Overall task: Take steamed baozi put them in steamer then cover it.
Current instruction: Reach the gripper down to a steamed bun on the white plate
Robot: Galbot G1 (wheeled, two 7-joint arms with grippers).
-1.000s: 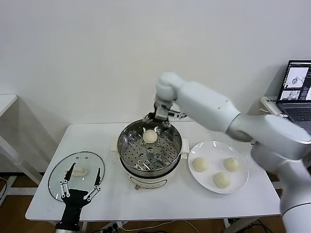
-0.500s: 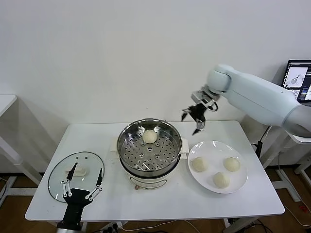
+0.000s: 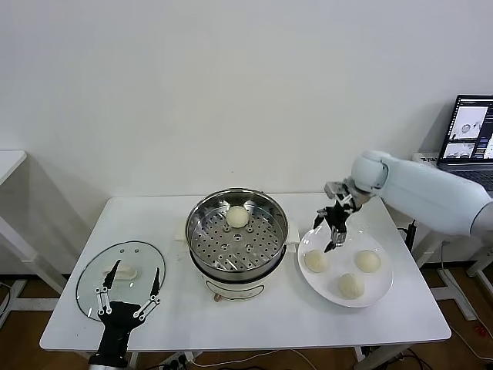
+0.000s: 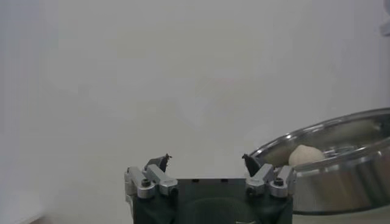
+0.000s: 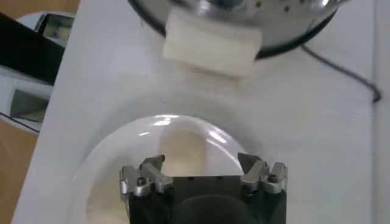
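One bun [image 3: 237,216] already lies on the holed tray of the steamer [image 3: 202,231], toward its far side. Three more buns are set on a white plate [image 3: 384,289] just right of the steamer: one [image 3: 316,260] nearest the pot, one [image 3: 367,260] to the right, one [image 3: 350,286] in front. The right gripper [image 3: 334,228] is held above the plate's near-left bun, its jaws spread wide and empty. For a clean pick, the jaws are best lowered straight over that bun and closed gently, since soft dough is likely to dent. The glass lid [image 3: 92,270] lies flat at the table's left end, with the left gripper [image 3: 128,296] parked open over it. Everything is set on a white table [image 3: 254,324] before a plain white wall; a laptop [image 3: 470,142] is seen at far right.
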